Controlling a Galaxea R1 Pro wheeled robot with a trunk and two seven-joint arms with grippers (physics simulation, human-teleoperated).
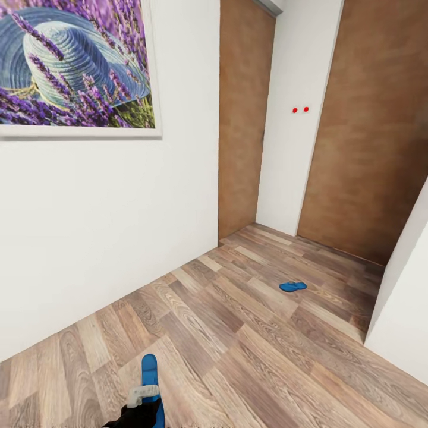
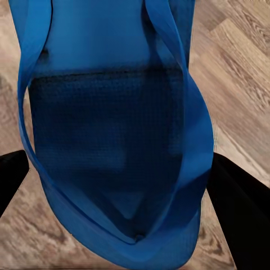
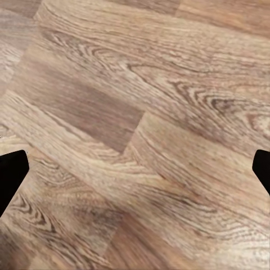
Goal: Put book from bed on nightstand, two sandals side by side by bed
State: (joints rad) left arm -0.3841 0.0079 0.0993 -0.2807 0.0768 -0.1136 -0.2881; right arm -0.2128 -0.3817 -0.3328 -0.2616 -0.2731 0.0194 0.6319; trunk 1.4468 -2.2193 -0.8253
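One blue sandal (image 1: 149,370) sticks out ahead of my left gripper (image 1: 145,399) at the bottom of the head view, held above the floor. In the left wrist view this sandal (image 2: 112,112) shows its sole and thong straps, with the black fingers (image 2: 242,219) pressed on both sides of it. The other sandal (image 1: 292,286) lies flat on the wood floor farther ahead to the right, near the doors. My right gripper (image 3: 136,171) is open over bare planks, its fingertips (image 3: 11,174) far apart. The book, the bed and the nightstand are out of view.
A white wall with a framed lavender picture (image 1: 74,65) runs along the left. Two brown wooden doors (image 1: 244,113) stand ahead, with a white wall section between them. A white wall corner (image 1: 401,303) juts in at the right. Wood-plank floor (image 1: 238,356) stretches between them.
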